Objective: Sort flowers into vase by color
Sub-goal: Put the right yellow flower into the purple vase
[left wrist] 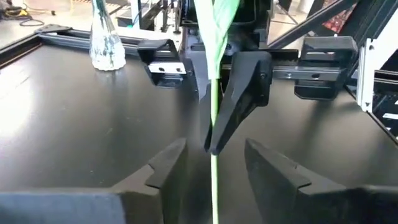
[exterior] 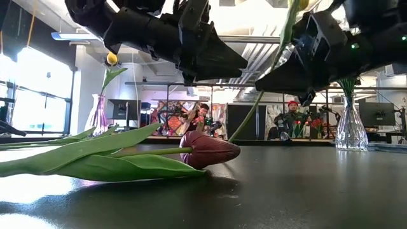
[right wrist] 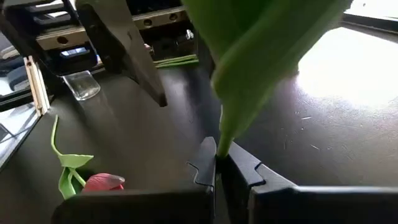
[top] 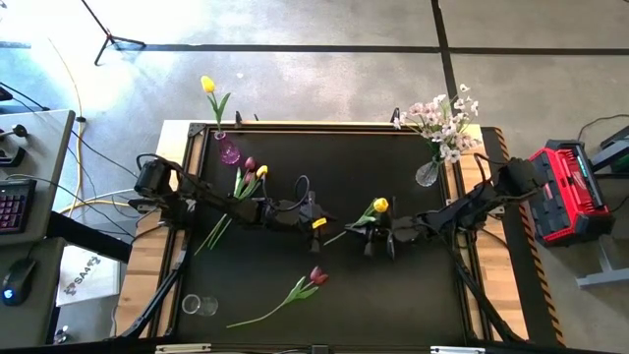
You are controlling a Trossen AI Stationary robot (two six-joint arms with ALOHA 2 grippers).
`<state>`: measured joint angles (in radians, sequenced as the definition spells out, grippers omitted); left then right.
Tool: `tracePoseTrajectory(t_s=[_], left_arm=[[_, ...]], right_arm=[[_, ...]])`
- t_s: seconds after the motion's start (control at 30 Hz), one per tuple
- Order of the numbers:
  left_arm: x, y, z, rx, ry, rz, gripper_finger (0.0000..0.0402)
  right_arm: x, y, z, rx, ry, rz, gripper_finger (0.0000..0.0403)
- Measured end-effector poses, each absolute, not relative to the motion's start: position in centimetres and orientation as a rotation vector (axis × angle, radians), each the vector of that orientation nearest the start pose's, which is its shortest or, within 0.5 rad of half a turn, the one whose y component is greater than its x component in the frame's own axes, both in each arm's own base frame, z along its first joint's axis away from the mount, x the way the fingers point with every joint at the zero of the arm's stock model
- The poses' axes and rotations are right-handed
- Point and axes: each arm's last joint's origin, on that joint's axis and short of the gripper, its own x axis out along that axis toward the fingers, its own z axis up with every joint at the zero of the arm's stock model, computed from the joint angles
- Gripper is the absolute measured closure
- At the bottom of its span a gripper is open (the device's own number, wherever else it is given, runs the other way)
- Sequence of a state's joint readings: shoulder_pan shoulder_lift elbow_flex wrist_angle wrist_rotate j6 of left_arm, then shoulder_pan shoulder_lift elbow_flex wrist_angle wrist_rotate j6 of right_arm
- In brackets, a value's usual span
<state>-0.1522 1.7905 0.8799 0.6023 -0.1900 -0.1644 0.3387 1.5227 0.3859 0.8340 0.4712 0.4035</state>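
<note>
A yellow tulip (top: 379, 205) is held up over the middle of the table by my right gripper (right wrist: 217, 163), which is shut on its stem. My left gripper (left wrist: 214, 171) faces it from the left and is open. The stem (left wrist: 215, 143) runs between its two fingers without touching them. A dark red tulip (top: 316, 276) lies flat on the mat nearer the front edge. Another red and yellow tulip (top: 252, 173) lie by the left arm. One yellow tulip stands in the pink vase (top: 228, 149). Pale blossoms (top: 444, 118) stand in the clear vase (top: 427, 174). My right gripper pinches the yellow tulip's green stem (right wrist: 221, 147) just below its big leaf, between the two fingertips (left wrist: 231, 118). The fingers come from the table's right and lie across the stem. The tulip is tilted, head up above the gripper, and its free stem end reaches toward my left gripper.
A small empty glass (top: 198, 305) stands near the front left corner of the black mat (top: 413, 295). The two vases stand at the far corners. People sit in the room behind the table (exterior: 289, 121).
</note>
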Motion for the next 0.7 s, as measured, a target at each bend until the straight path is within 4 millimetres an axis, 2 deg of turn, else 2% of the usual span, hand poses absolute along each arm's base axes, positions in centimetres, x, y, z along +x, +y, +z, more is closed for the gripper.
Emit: tracePoseTrajectory(t_s=[0.23,0.47,0.57,0.7], left_arm=[[36.4,-4.7,17.5,-0.114,0.299,0.065,0.0229],[36.5,-4.4,17.6,-0.128,0.294,0.001,0.0227],[37.2,-4.4,17.3,-0.135,0.273,-0.027,0.0227],[39.1,-4.6,16.5,-0.130,0.284,-0.071,0.0227]], right_arm=[[24.4,6.6,13.8,0.272,0.296,-0.198,0.0403],[24.5,6.2,13.5,0.291,0.354,-0.109,0.0403],[24.6,5.9,13.3,0.290,0.382,-0.067,0.0403],[24.7,5.6,13.2,0.289,0.408,-0.026,0.0403]])
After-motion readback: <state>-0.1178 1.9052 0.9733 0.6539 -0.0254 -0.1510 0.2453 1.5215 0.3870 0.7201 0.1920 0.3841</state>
